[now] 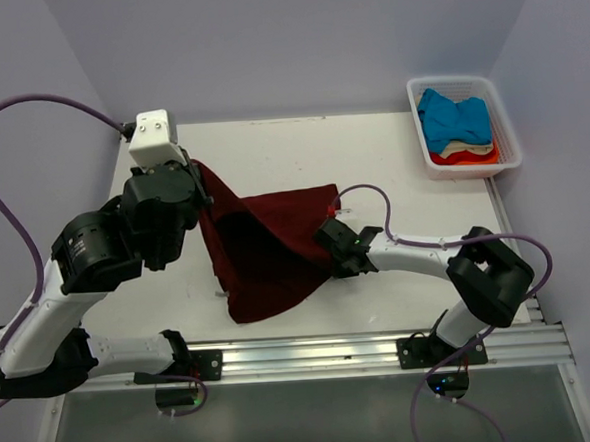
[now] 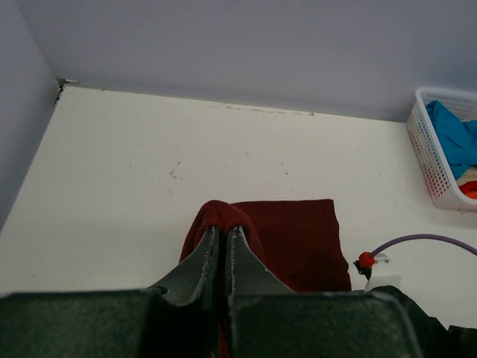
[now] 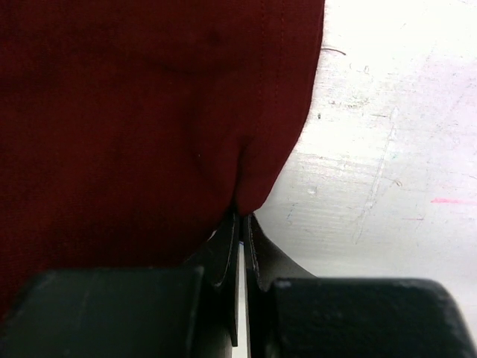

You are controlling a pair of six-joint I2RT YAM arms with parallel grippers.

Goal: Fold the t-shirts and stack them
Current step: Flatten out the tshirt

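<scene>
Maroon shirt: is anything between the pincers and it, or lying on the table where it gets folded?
Nothing visible. The left pincer and the right pincer are both shut on the maroon shirt. No object lies on the table beside it. The basket sits apart at the far right corner.

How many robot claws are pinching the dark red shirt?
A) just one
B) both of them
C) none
B: the left claw and the right claw are each closed on a bit of the dark red shirt, as each wrist view shows.
</scene>
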